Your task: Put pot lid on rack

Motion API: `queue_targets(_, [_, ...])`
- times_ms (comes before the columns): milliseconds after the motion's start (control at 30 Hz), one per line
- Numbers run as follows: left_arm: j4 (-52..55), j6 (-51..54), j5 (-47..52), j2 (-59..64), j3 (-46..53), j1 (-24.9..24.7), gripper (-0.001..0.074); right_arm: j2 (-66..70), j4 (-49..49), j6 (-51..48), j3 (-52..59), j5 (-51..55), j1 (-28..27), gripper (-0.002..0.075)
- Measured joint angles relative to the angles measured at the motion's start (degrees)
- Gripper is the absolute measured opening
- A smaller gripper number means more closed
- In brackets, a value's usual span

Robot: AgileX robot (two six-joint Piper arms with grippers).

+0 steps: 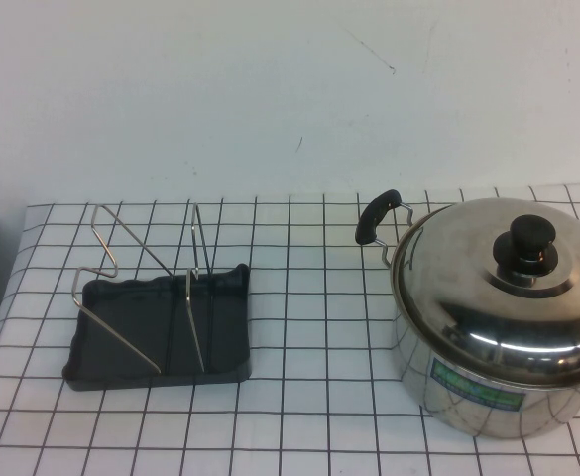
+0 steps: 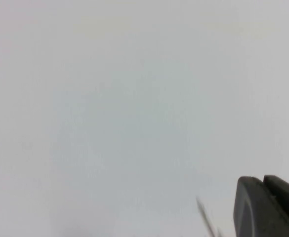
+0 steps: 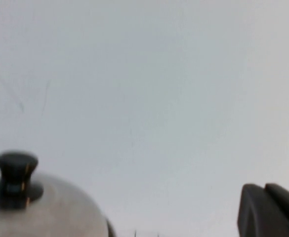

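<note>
Nothing of the task looks done yet: the pot lid (image 1: 503, 297) sits closed on the steel pot (image 1: 488, 382) at the right of the desk (image 1: 309, 426), its black knob (image 1: 527, 243) upright on top, and no arm shows in the high view. The rack (image 1: 161, 317), a dark tray with bent wire dividers standing in it, rests well apart on the left with nothing held in its slots. What is left, by my judgement, is the whole job: reach the knob, lift the lid clear of the pot, carry it across and stand it between the wires.

The left gripper (image 2: 268, 207) shows only as a dark edge at the corner of its wrist view, facing bare wall; whether it is open or closed I cannot tell. The right gripper (image 3: 270, 210) is likewise just a dark corner piece, raised near the lid, whose knob and dome appear in that view; its state cannot be told either.

The desk carries a white cloth with a black grid, lying flat. Behind it rises a plain white wall with a few faint scuff marks
</note>
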Motion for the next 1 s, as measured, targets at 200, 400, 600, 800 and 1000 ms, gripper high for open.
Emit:
queue_targets(200, [0.0, 0.0, -16.6, 0.0, 0.0, 0.0, -0.0002, 0.0, -0.1, 0.0, 0.0, -15.5, 0.0, -0.0003])
queue_targets(400, [-0.2, 0.0, -19.7, 0.0, 0.0, 0.0, -0.0003, 0.0, 3.2, -1.5, 0.0, -22.1, 0.0, -0.0003])
queue_targets(600, [-4.6, 0.0, -20.4, 0.0, 0.0, 0.0, -0.0003, 0.0, 10.6, -1.8, -0.4, -20.2, 0.0, -0.0003])
queue_targets(800, [-5.4, 0.0, -21.1, 0.0, 0.0, 0.0, -0.0002, 0.0, 11.9, -2.0, -10.3, -2.8, 0.0, -0.0003])
queue_targets(1000, [-7.3, -0.4, -19.8, -0.1, -0.1, 0.0, -0.0002, 2.3, 9.9, -2.9, -21.7, 22.8, 0.0, -0.0003])
